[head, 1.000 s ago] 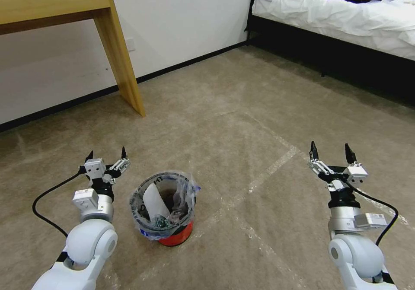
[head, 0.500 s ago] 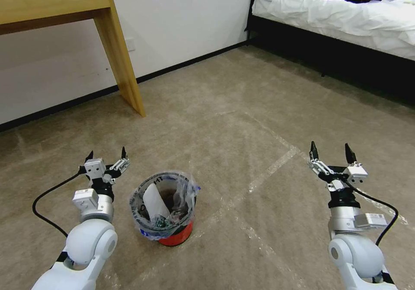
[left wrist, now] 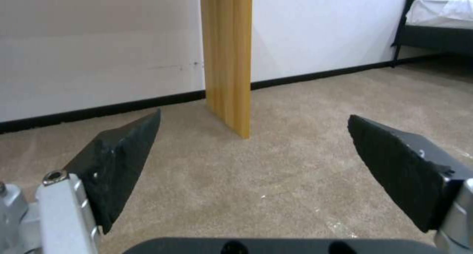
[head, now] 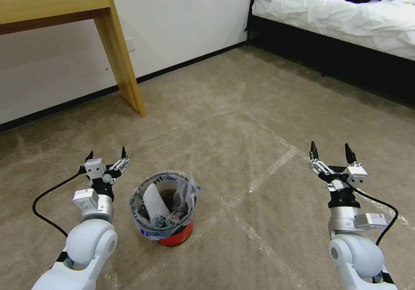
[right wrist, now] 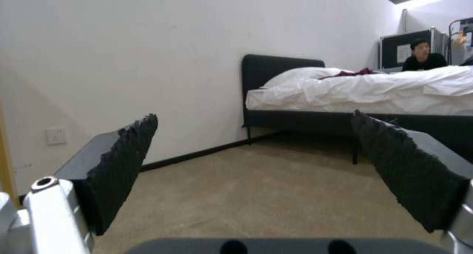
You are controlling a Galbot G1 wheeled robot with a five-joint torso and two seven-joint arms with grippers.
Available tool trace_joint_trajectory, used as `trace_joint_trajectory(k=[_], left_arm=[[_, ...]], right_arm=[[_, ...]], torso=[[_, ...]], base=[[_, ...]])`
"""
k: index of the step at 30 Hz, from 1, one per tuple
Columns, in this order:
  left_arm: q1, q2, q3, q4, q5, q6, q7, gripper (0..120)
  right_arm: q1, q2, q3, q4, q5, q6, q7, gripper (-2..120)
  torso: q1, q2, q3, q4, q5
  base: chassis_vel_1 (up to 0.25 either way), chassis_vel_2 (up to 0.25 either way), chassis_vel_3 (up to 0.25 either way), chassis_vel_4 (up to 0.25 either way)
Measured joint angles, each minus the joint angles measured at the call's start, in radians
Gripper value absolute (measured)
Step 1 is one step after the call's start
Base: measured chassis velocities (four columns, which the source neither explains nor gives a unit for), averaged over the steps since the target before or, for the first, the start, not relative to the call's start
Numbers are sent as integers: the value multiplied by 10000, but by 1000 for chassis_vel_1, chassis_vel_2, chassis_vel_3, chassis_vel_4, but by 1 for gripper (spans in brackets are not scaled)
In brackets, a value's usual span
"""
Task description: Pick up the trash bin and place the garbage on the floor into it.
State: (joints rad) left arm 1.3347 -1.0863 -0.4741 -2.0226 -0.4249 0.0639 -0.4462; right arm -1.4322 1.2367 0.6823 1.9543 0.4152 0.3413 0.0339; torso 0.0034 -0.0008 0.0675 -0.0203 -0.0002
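Here: one trash bin (head: pixel 166 208) upright on the floor (head: pixel 242 121), garbage (head: pixel 155 203) inside. Two grippers, left gripper (head: pixel 106 155) and right gripper (head: pixel 332 150): fingers spread wide, holding nothing, touching nothing.

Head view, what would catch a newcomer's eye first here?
First the red trash bin standing on the carpet low in the middle, its clear liner already holding a flat white piece and other litter. Either side of it hang the left gripper close beside the bin and the right gripper well apart, both with jaws open and empty. Behind stand a wooden desk leg and a white bed.
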Motion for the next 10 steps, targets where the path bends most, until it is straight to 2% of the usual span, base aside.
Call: trace_joint_trajectory(k=[10], left_arm=[[0, 0, 0, 0, 0, 0, 0, 100]], right_arm=[[1, 0, 0, 0, 0, 0, 0, 100]], torso=[[0, 0, 0, 0, 0]], base=[[0, 0, 0, 0]])
